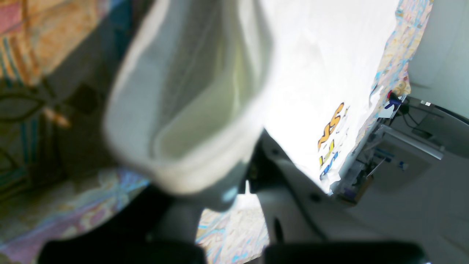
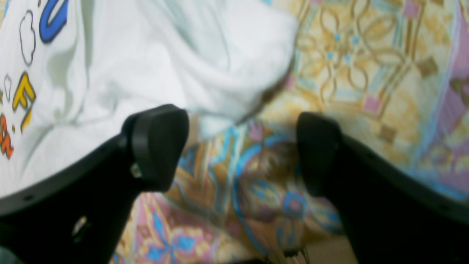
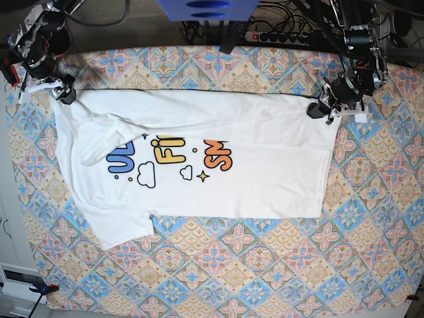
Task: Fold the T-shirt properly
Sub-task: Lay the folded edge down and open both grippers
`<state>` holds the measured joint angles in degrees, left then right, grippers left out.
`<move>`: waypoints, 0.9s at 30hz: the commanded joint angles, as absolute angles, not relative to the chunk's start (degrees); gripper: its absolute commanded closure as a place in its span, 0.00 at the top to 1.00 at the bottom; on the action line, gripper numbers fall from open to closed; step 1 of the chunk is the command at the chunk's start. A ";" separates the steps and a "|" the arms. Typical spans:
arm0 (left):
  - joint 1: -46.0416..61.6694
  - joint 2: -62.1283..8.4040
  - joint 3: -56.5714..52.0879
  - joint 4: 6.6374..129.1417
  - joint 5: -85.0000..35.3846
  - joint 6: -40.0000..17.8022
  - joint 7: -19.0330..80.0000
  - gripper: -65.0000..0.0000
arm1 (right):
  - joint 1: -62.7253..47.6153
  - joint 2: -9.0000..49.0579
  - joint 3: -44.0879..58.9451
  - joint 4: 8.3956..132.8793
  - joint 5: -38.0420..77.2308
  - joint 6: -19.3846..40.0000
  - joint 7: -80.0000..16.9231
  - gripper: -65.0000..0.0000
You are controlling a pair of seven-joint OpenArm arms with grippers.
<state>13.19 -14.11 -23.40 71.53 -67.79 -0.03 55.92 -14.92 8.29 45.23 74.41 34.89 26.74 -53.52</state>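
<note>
The white T-shirt (image 3: 252,165) lies sideways and spread out on the patterned cloth, print side up. A folded-over layer along its far side covers part of the blue, yellow and orange letters. My left gripper (image 3: 319,109) is at the shirt's far right corner. In the left wrist view it (image 1: 234,183) is shut on a bunched edge of the shirt (image 1: 190,121), lifted a little. My right gripper (image 3: 65,93) is at the far left corner. In the right wrist view it (image 2: 238,146) is open and holds nothing, with the shirt's edge (image 2: 146,66) just beyond its fingertips.
The patterned cloth (image 3: 265,265) covers the whole table around the shirt. A power strip (image 3: 278,36) and cables lie along the back edge. A blue object (image 3: 205,10) sits at the back centre. A clamp (image 3: 43,288) grips the front left corner.
</note>
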 commanded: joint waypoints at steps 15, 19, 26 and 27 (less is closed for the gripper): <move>14.11 -14.73 -23.69 72.31 -67.74 0.13 56.22 0.00 | -13.85 8.40 44.97 74.24 34.59 26.59 -58.15 0.34; 15.08 -14.81 -23.69 72.31 -67.74 0.13 56.22 0.00 | -13.85 8.40 45.05 74.24 34.59 26.59 -57.89 0.05; 17.10 -14.99 -23.69 72.48 -67.74 0.13 56.31 0.00 | -14.29 8.40 45.41 74.68 34.68 26.68 -58.15 0.00; 17.71 -15.52 -23.69 72.48 -67.74 0.13 56.31 0.00 | -14.29 8.40 45.41 74.68 34.77 26.77 -58.15 0.00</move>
<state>16.91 -14.48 -23.49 72.23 -69.69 -0.91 55.66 -14.13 7.77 45.12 74.04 34.92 26.57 -57.28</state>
